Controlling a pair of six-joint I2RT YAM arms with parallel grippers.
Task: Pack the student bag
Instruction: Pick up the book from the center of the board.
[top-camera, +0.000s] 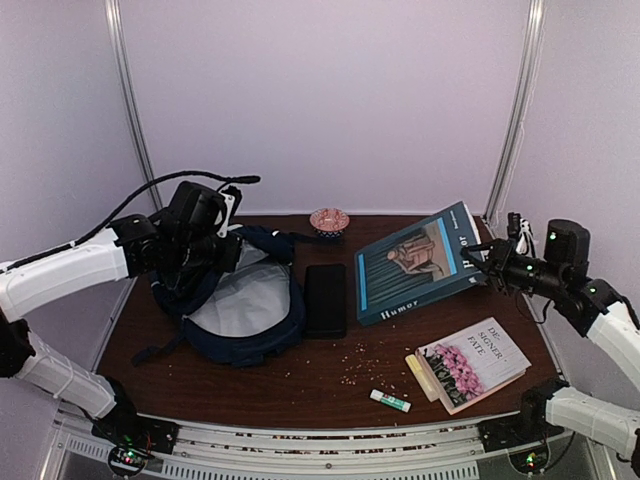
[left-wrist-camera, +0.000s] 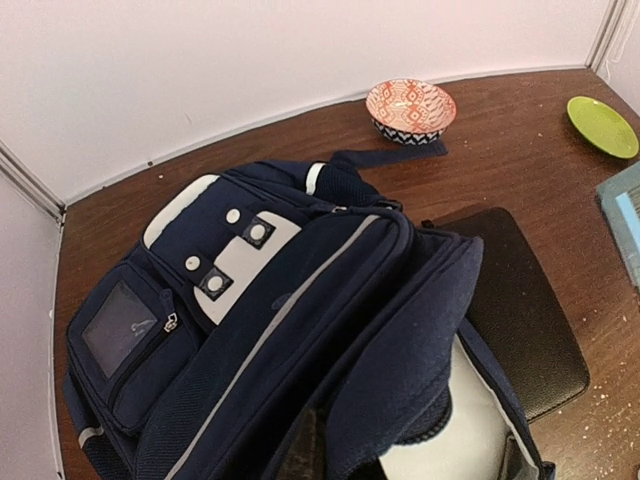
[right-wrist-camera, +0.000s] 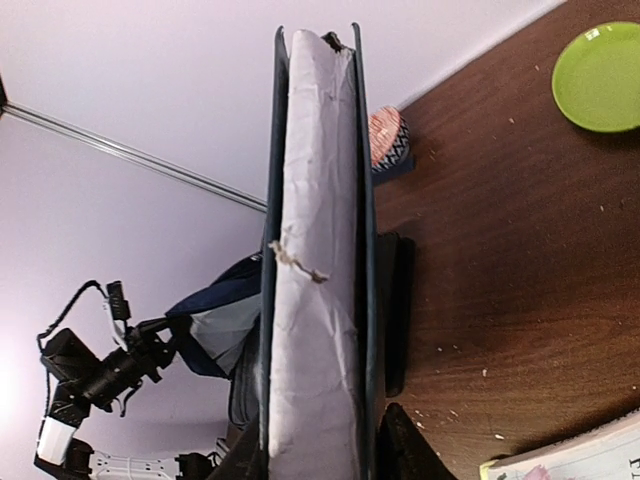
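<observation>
You are partway through loading a book. Your right gripper (top-camera: 479, 260) has a finger clamped on each cover of the blue book (top-camera: 420, 262), which it holds tilted over the back right of the table (top-camera: 300, 385). I cannot tell whether the book's low corner touches the wood. Your left gripper (top-camera: 205, 255) is closed on the upper rim of the backpack (top-camera: 245, 305). The backpack lies at the left of the table with its mouth pulled open and its pale lining showing. I judge the next move to be a carry leftward over the black case (top-camera: 325, 300), which lies just beside the backpack. You would then turn the book so a narrow edge leads into the opening. The left arm should hold the rim up, or the mouth may sag shut. Mind the grip: it sits at one edge of a wide book, which could swing or slip. A flowered book (top-camera: 475, 362) and a glue stick (top-camera: 390, 401) lie near the front edge. The right wrist view adds what the top view lacks: the book end-on, with worn pages between its covers, and a green plate (right-wrist-camera: 600, 75) beyond it. The left wrist view shows the backpack's front pocket and white patches and the patterned bowl (left-wrist-camera: 410, 108) by the back wall. It barely shows its own fingers, so you judge that pinch from above.
</observation>
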